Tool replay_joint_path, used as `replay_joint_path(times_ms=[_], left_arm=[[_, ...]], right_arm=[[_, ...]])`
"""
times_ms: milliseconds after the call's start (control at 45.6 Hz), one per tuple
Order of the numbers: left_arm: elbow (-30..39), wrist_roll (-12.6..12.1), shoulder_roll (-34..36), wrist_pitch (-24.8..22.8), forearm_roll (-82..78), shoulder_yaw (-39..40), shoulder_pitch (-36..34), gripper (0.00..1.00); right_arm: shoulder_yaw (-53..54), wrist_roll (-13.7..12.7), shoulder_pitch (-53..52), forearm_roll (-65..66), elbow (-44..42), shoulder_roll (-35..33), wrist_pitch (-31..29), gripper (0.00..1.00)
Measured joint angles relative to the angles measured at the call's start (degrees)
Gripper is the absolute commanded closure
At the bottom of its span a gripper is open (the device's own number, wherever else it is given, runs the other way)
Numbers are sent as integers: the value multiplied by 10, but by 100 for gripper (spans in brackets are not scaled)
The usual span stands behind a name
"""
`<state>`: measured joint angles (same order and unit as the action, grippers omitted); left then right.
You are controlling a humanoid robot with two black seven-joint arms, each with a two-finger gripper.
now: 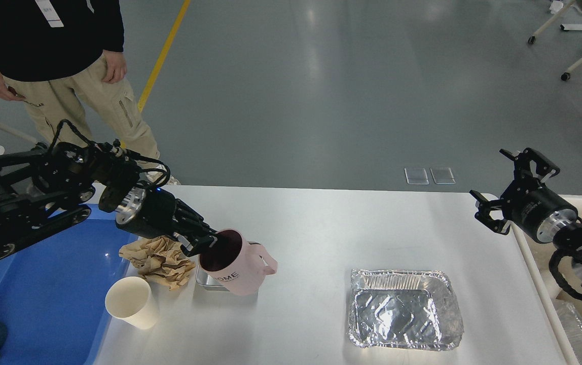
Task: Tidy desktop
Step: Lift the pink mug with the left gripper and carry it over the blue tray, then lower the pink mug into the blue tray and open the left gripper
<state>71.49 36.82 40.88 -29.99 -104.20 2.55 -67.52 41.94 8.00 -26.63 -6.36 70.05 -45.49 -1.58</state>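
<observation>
The table (321, 223) is a broad, smooth white rectangle with rounded corners, far wider than anything resting on it. It stands level on a grey floor, its long side running left to right. Its surface is glossy enough to catch soft reflections of the overhead light. Much of the middle lies bare, with things gathered toward its left part and near its front right.

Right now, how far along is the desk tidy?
A couple of things look put away already. In hand: the left gripper holds the pink mug by its rim, tilted, off the desktop. Left: crumpled paper, paper cup, steel tray. Front right: foil tray. Right gripper open, idle.
</observation>
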Motion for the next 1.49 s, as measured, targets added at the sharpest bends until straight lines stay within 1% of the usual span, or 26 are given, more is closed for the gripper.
replay_joint_path(times_ms=[197,307,460,635,745,833,1030,1271,1490], left_arm=[[34,11,100,-5,15,37,-19,95],[60,14,179,-5,30,56,-19,95],[97,26,283,-1,32,54,-7,95],[114,36,359,4,29,50,15,94],[115,40,387,6,15,50,35,94],[114,49,403,10,-8,50,52,94],[107,61,417,17,-65,49,84,94],[100,65,422,66,-145,49,117,94],[79,65,424,84,-161,49,132,94]], right_arm=[[0,0,0,16,0,-1,0,0],[1,0,1,19,1,-1,-1,0],[4,-1,0,19,2,1,-1,0],[3,-1,-9,19,2,5,-1,0],[3,-1,-14,19,2,6,-1,0],[3,-1,-18,19,2,6,-2,0],[4,-1,-20,19,2,6,-4,0],[4,-1,-22,19,1,6,-7,0],[3,-1,-22,19,0,6,-7,0]])
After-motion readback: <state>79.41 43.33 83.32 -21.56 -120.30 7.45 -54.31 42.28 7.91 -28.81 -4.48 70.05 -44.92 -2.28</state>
